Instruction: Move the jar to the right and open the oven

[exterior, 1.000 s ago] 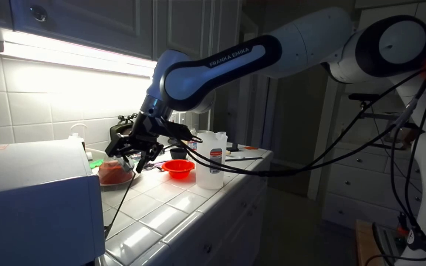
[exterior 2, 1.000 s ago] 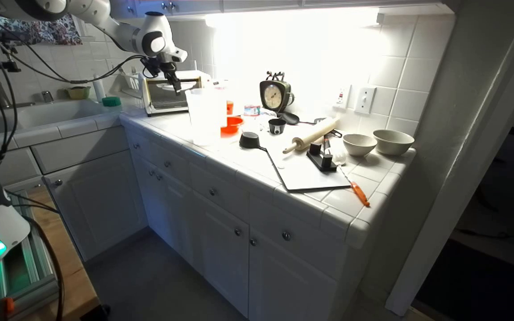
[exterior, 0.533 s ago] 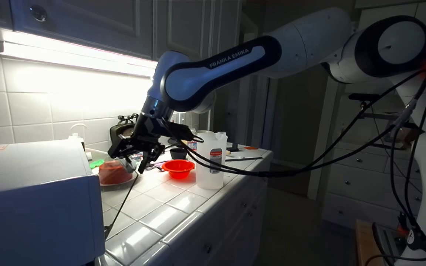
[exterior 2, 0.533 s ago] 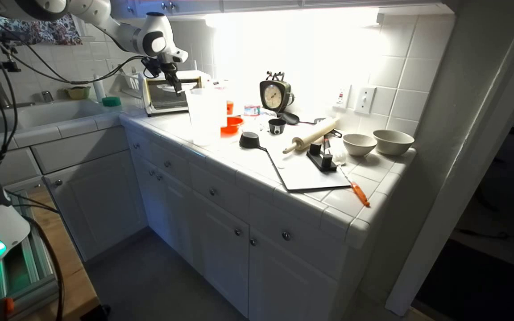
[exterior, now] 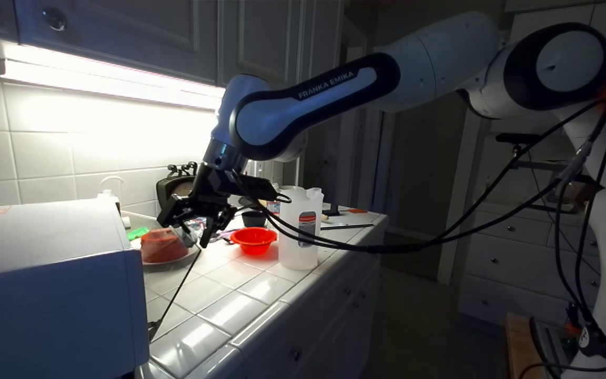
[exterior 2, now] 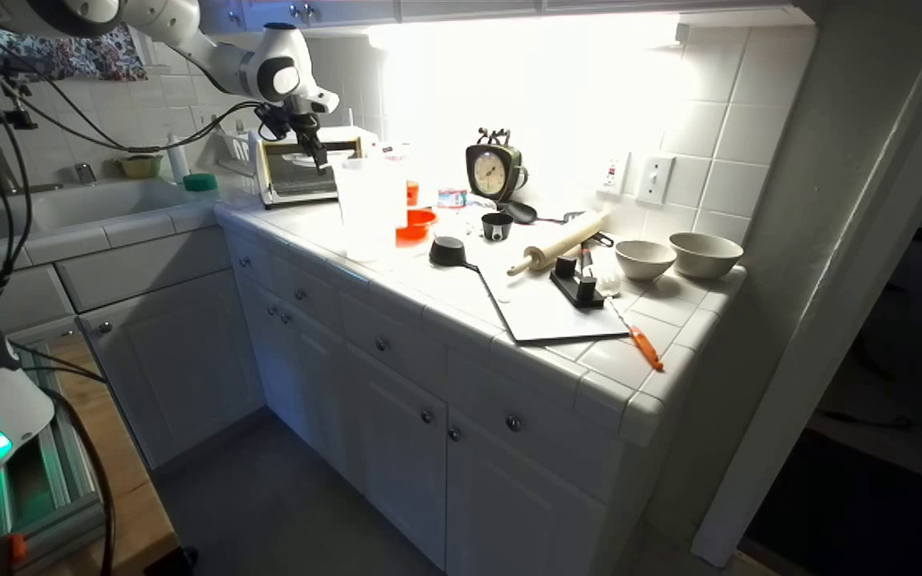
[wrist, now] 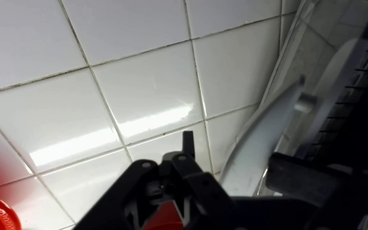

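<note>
I hang my gripper (wrist: 231, 151) over the tiled counter (exterior: 213, 284), just right of the oven (exterior: 56, 287), which is the big white box on the left in both exterior views. My fingers (wrist: 188, 143) are spread apart, and the oven's pale curved handle (wrist: 254, 150) lies in the gap between them; in the wrist view it runs close by my pad (wrist: 299, 177) on the right, but I cannot tell whether the two touch. The door (exterior: 178, 288) leans partway down: in an exterior view its dark edge slants upward and outward from the foot of the oven's front to just beside my fingertips. The jar (exterior: 293, 251) stands upright on the counter farther right, well apart from the oven, its label (exterior: 307, 223) showing a red band, and in that same view my black cable (exterior: 376, 247) crosses in front of it. A red bowl (exterior: 254, 247) sits just beside the jar, on the side toward the wall. Far back I make out a dark clock (exterior 2: 491, 174) with a round dial, and toward the counter's right end, a rolling pin (exterior 2: 563, 242) and two pale bowls (exterior 2: 643, 266).
</note>
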